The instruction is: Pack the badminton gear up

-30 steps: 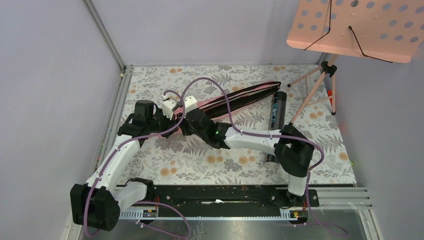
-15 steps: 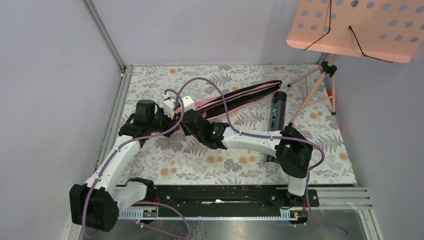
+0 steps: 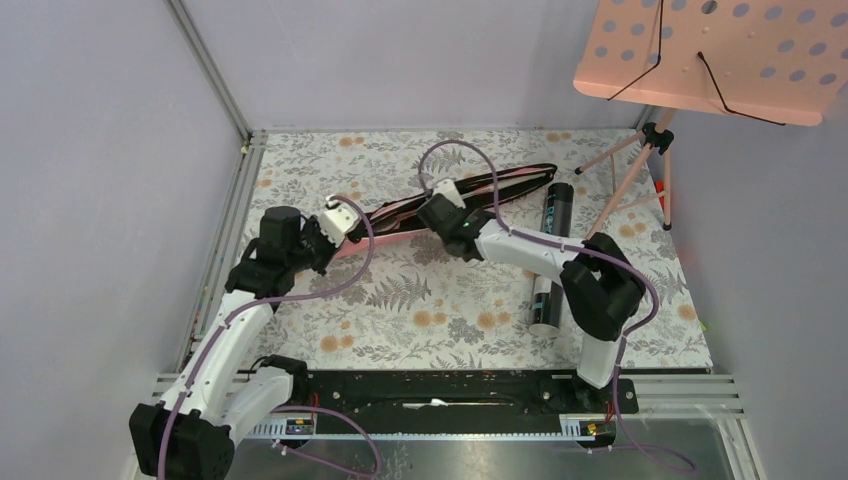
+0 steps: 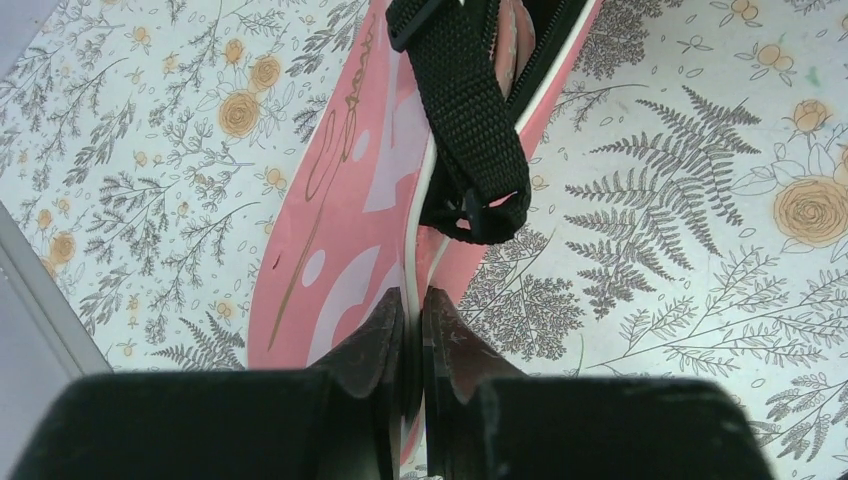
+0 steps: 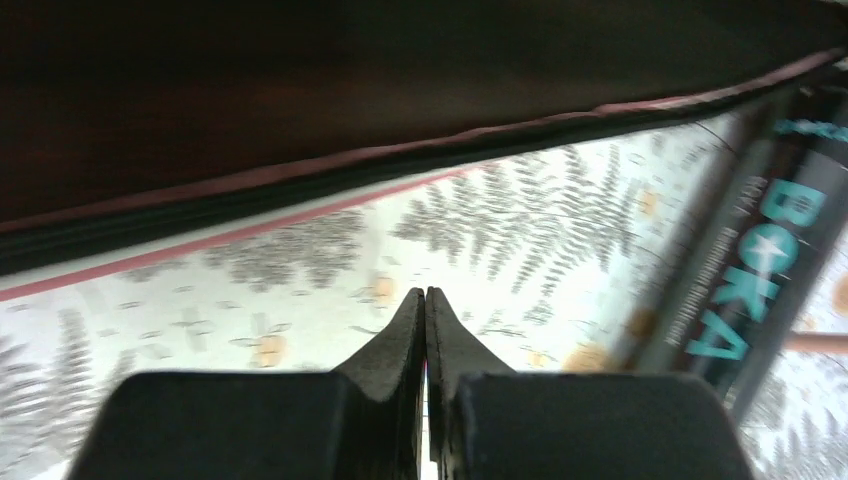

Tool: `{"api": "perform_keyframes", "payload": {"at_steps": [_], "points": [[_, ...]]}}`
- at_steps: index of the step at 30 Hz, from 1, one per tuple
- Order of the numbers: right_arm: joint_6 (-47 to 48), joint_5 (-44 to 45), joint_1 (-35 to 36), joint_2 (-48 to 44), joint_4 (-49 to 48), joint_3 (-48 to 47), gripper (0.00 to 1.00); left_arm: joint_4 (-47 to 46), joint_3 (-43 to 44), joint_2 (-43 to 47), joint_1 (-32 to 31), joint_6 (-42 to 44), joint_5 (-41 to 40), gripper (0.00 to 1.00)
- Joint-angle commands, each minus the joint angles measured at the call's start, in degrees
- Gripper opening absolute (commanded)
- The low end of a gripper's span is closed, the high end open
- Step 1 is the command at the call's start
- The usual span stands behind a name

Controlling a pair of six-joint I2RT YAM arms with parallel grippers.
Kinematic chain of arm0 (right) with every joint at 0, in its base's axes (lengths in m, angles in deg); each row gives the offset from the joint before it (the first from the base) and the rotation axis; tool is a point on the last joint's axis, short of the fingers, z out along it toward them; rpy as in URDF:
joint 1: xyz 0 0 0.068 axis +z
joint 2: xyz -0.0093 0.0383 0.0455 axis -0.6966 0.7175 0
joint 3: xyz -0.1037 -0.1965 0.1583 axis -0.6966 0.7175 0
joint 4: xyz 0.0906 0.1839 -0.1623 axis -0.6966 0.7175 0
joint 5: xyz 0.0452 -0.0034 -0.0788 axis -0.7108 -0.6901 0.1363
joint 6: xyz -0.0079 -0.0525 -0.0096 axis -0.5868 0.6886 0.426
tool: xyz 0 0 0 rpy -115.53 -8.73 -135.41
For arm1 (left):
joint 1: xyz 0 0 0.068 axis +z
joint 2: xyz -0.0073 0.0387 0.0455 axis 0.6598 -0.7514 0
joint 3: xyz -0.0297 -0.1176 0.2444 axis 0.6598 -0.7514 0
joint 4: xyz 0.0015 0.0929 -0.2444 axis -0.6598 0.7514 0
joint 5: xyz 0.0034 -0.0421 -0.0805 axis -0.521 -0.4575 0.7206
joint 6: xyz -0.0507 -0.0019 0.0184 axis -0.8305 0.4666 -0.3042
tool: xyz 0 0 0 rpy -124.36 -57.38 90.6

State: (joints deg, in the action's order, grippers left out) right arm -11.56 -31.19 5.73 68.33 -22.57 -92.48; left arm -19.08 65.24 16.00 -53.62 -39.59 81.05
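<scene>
The pink racket-shaped cover (image 3: 520,180) lies slantwise across the floral mat, its black side up in the top view. My left gripper (image 3: 345,218) is at its left end, shut on the cover's white-piped pink edge (image 4: 340,230). The black strap (image 4: 465,130) loops just beyond the fingertips. My right gripper (image 3: 437,212) is at the cover's middle, shut, with nothing visible between its fingers. In the right wrist view the cover's dark upper side lies across the top. The long black tube (image 3: 552,250) lies right of the cover, its teal lettering (image 5: 770,240) close by.
A pink perforated music stand (image 3: 710,55) overhangs the back right corner, with its tripod legs (image 3: 640,170) beside the tube's far end. Grey walls close in the mat on the left, back and right. Purple cables arc above both wrists.
My right gripper closed and travelled right along the cover, away from the left gripper. The left arm pulled slightly left, still holding the cover's end.
</scene>
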Motion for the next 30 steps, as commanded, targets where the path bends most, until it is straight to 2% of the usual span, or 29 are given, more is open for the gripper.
{"api": "perform_keyframes", "payload": {"at_steps": [1, 5, 9, 12, 16, 21, 26, 30], "points": [[2.66, 3.92, -2.73, -1.46, 4.89, -1.35, 0.00, -1.85, 1.92, 1.15, 0.47, 3.56, 1.14, 0.00], [3.79, -9.00, -2.12, -5.50, -3.75, 1.67, 0.00, 0.70, 4.82, -0.83, 0.47, -1.12, 6.17, 0.00], [4.27, -28.63, -0.47, -12.45, -18.64, 10.03, 0.17, 2.28, 7.92, -3.32, 0.47, -5.45, 8.12, 0.00], [2.86, -35.55, 2.05, -14.14, -28.90, 12.77, 0.28, 2.61, 8.79, -4.78, 0.47, -7.57, 9.22, 0.00], [2.82, -35.64, 4.98, -13.25, -34.77, 11.47, 0.41, 3.51, 9.48, -5.26, 0.47, -8.47, 11.42, 0.00], [3.31, -34.53, 6.48, -10.30, -39.30, 8.97, 0.52, 3.58, 9.77, -4.99, 0.47, -9.71, 12.90, 0.00], [8.06, -30.24, 8.72, -7.13, -40.31, 4.68, 0.57, 3.45, 10.85, -5.86, 0.45, -12.13, 14.16, 0.00], [9.03, -26.56, 9.24, -5.76, -39.30, 2.30, 0.57, 3.17, 11.28, -6.31, 0.30, -13.15, 15.51, 0.00]]}}
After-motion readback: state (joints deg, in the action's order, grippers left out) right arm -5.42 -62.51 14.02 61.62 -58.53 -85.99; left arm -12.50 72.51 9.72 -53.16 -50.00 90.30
